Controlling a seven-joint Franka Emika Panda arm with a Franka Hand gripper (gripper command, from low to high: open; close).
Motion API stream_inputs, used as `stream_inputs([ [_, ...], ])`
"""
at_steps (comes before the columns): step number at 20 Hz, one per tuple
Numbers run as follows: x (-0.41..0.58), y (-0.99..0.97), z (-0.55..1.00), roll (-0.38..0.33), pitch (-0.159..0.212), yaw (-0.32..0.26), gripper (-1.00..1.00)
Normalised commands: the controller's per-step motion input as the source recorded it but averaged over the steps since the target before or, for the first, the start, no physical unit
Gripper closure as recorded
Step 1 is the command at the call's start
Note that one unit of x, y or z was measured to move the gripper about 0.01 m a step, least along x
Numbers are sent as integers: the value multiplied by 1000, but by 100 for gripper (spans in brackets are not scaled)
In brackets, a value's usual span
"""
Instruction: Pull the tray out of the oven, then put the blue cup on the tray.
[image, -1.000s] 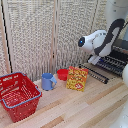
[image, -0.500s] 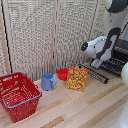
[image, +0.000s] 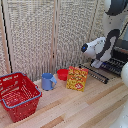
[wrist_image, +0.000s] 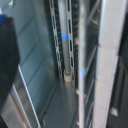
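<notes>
We take the oven (image: 120, 52) as our landmark; it sits at the exterior view's right edge, only partly in frame, with the white arm (image: 102, 47) bent down in front of it. The tray (image: 111, 65) of thin bars juts out from the oven's mouth; a second strip of dark bars (image: 95, 74) lies on the wooden table (image: 75, 107) just before it. The gripper is hidden at the oven's front, so we cannot tell whether its jaws are apart or closed; the wrist view shows only blurred metal bars (wrist_image: 70, 45) and a grey inner wall (wrist_image: 35, 55). The blue cup (image: 48, 81) stands upright on the table well away from the oven, toward the exterior view's left; between cup and oven stands a yellow box (image: 77, 78), with a small red bowl (image: 62, 74) behind it; a red basket (image: 18, 95) lies farthest from the oven.
</notes>
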Motion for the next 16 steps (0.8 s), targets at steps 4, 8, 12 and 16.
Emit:
stream_inputs([
  [4, -99, 0, -17, -67, -5, -15, 100],
  [8, -84, -5, -4, -77, -1, -35, 100],
  [12, -50, -148, 52, -88, -6, -43, 100],
  [16, 44, 132, 85, -1, -52, 1, 100],
])
